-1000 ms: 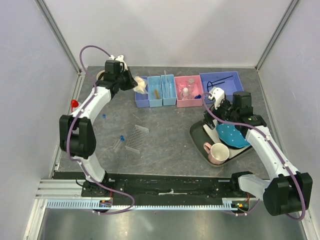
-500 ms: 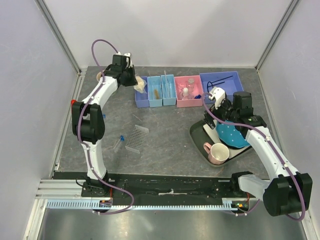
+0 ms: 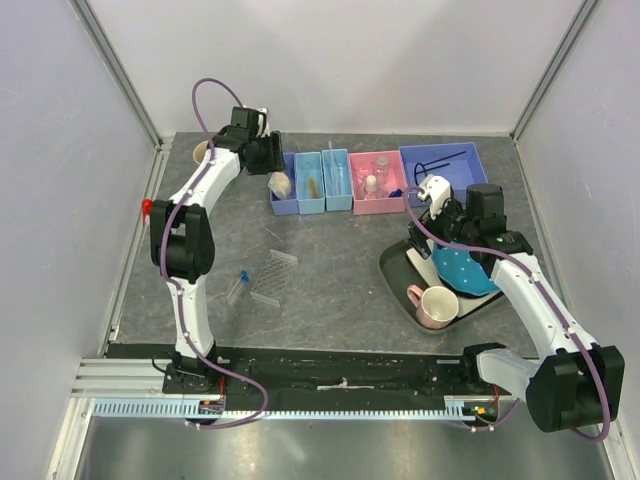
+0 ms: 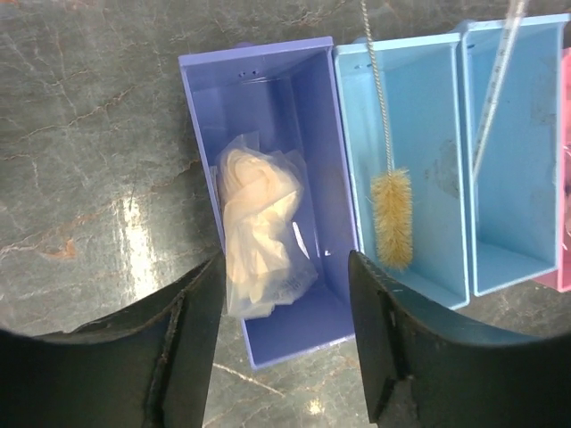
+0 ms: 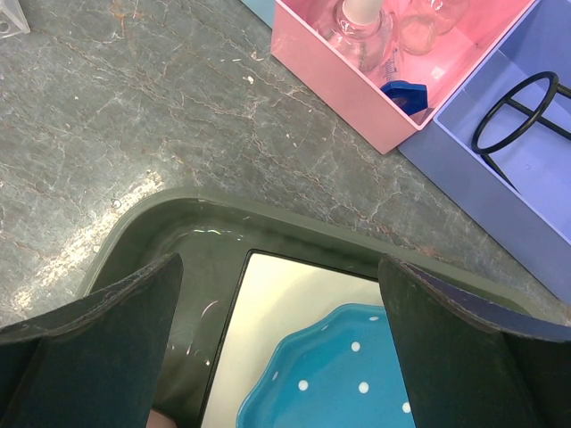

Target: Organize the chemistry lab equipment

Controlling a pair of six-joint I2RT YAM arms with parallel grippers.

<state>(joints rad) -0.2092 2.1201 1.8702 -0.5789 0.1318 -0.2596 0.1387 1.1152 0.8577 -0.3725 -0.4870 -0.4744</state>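
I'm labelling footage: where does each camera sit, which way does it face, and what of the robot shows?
Top external: above, behind the bases, looking down on the table; left arm, right arm show.
Left wrist: on the left arm, looking down into the purple bin holding the whitish bag; its fingers frame the bottom.
Right wrist: on the right arm, looking down at the tray and blue dotted plate; its fingers fill the bottom corners.
Shared: black wire ring, top external and right wrist.

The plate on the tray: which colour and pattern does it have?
The plate is blue with small white dots, seen best in the right wrist view.
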